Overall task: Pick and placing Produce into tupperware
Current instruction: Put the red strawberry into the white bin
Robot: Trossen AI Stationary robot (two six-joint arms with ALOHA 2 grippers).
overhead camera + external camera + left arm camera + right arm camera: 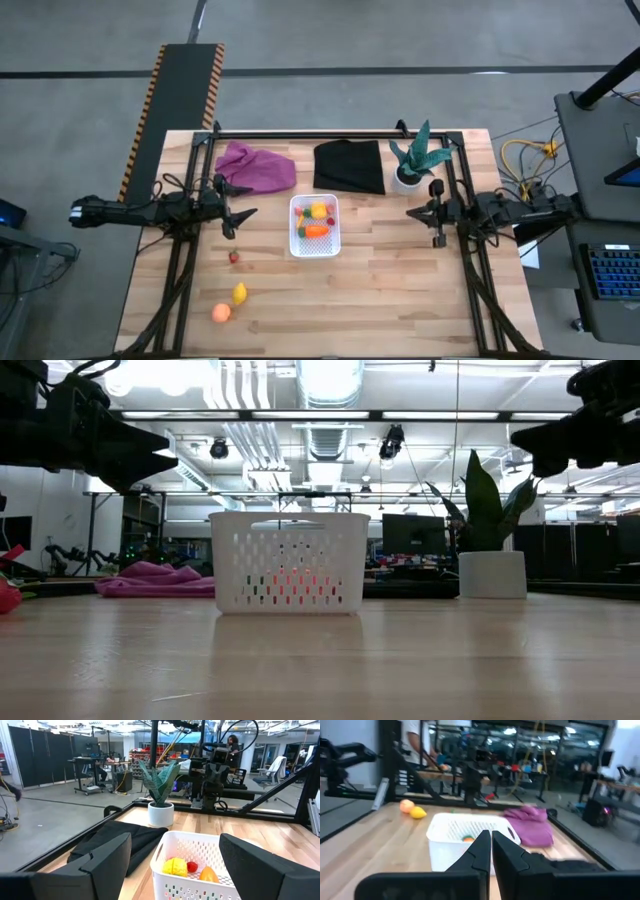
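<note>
The wooden worktop (400,290) carries the white tupperware (315,226) at its middle, holding a carrot (317,231), a yellow bell pepper and berries. Left end effector (240,222), fingers spread and empty, hovers left of it; right end effector (424,212), pressed together, hovers right. A lemon (240,293), peach (221,312) and red berry (234,257) lie loose front-left

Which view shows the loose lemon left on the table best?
The high view: the lemon lies whole beside the peach. The right wrist view shows it small and far; the low and left wrist views miss it.
</note>
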